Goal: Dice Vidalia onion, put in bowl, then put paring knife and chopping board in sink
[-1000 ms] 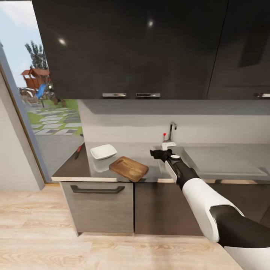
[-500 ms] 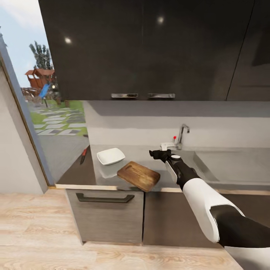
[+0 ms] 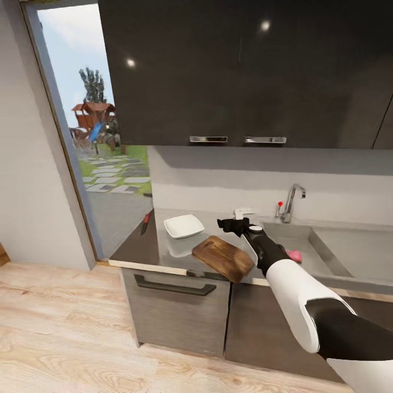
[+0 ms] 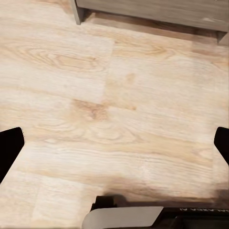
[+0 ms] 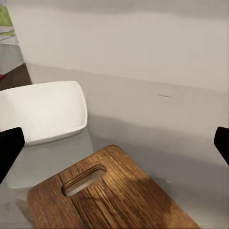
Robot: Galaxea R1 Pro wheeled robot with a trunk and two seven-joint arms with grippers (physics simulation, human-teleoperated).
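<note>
The right gripper point(image 3: 233, 224) hangs over the grey countertop point(image 3: 218, 221) just past the far edge of the chopping board point(image 3: 223, 257), its fingers spread wide with nothing between them; from the wrist camera the two dark fingertips point(image 5: 9, 148) sit far apart at the edges of the frame, so it is plainly released. The left gripper point(image 4: 114, 148) is likewise splayed and empty, pointing down at the pale wooden floor point(image 4: 95, 95). Below the right gripper the dark-brown board lies at an angle, one corner jutting over the counter's front edge, its oval slot point(image 5: 85, 179) turned toward the white bowl point(image 3: 184, 225), which sits just beside it. The paring knife point(image 3: 145, 220) lies well apart at the window end of the worktop. The Vidalia onion point(image 3: 294, 255) shows as a pink spot down in the sink point(image 3: 327, 245), partly hidden behind the forearm. My worry is the onion: it is round and small, so an off-centre pinch could squirt it across the basin. A low sweep of the arm could also nudge the overhanging board off the counter.
</note>
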